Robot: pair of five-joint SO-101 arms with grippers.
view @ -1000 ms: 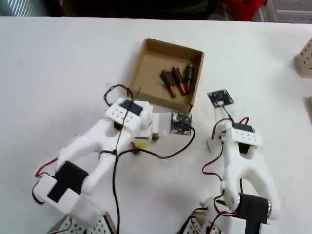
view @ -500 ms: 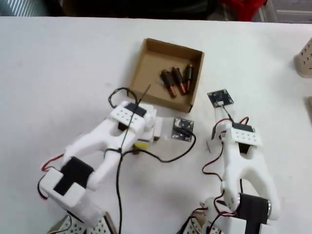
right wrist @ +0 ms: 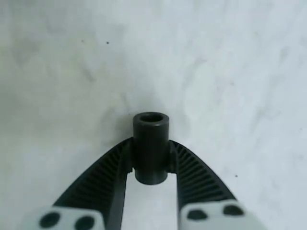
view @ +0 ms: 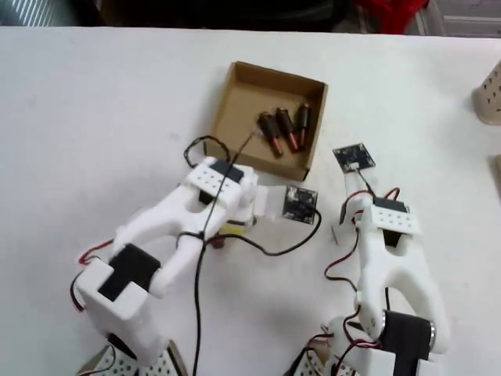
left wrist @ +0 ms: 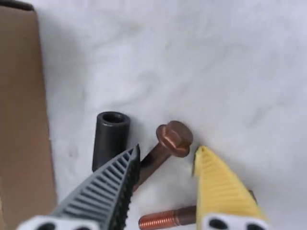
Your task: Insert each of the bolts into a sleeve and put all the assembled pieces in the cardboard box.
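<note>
Three assembled pieces (view: pixel 283 129) lie in the box (view: pixel 239 106), upper centre, while the left pincer (left wrist: pixel 165 155) gapes around a loose bolt (left wrist: pixel 175 138) and the right pincer (right wrist: pixel 151 155) clamps a sleeve (right wrist: pixel 151 128), both unassembled.

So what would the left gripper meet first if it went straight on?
Probably the bolt, whose head lies inside the open left gripper. The sleeve sits just to one side. Depth is unclear.

White table (view: pixel 94 102) — cardboard box (view: pixel 237 110), bolts (left wrist: pixel 166 147), sleeve (left wrist: pixel 111 140)
</note>
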